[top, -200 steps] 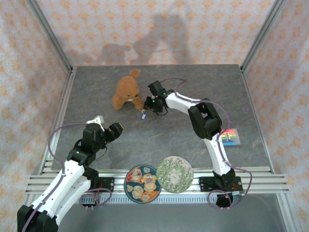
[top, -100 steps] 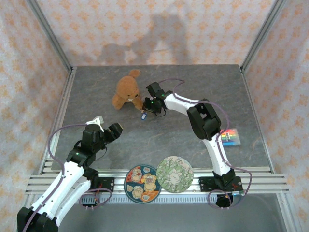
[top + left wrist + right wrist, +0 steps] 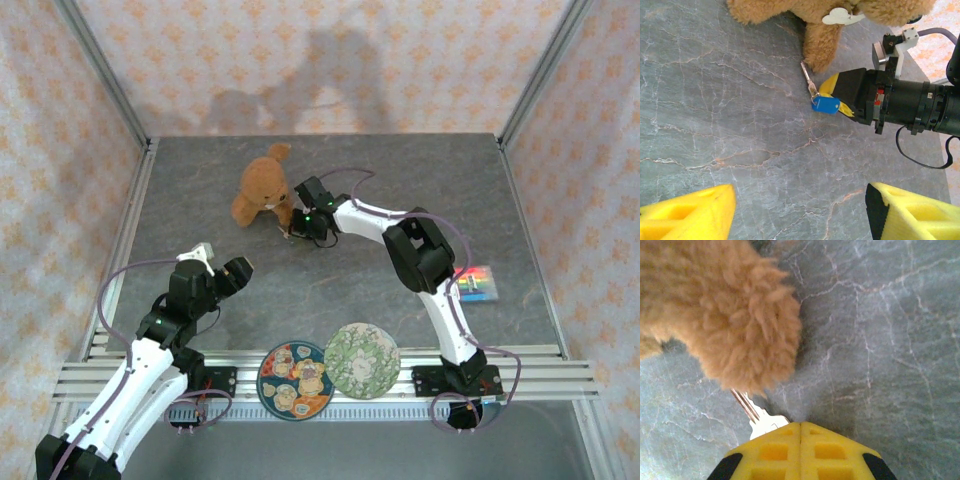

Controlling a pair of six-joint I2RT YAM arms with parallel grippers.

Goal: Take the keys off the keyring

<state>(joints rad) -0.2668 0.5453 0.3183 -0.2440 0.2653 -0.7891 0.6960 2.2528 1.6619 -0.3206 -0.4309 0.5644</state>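
A silver key [image 3: 757,417] lies on the grey table with its blade tip under the teddy bear's foot [image 3: 730,310]. Its head disappears beneath my right gripper [image 3: 801,427], whose yellow fingers are pressed together with no gap. From the left wrist view, the key [image 3: 807,80] joins a blue tag [image 3: 825,105] right at the right gripper's tips [image 3: 837,92]. I cannot see the keyring itself or whether anything is pinched. From above, the right gripper [image 3: 297,228] is beside the bear [image 3: 262,190]. My left gripper [image 3: 222,262] hovers open and holds nothing, well short of the keys [image 3: 800,220].
Two decorated round plates [image 3: 295,380] [image 3: 362,360] sit at the near edge between the arm bases. A small multicoloured object [image 3: 478,283] lies at the right. Patterned walls and metal posts enclose the table [image 3: 420,190].
The right gripper slid left toward the bear's foot and shut; the blue tag shifted with it. The left arm barely moved.
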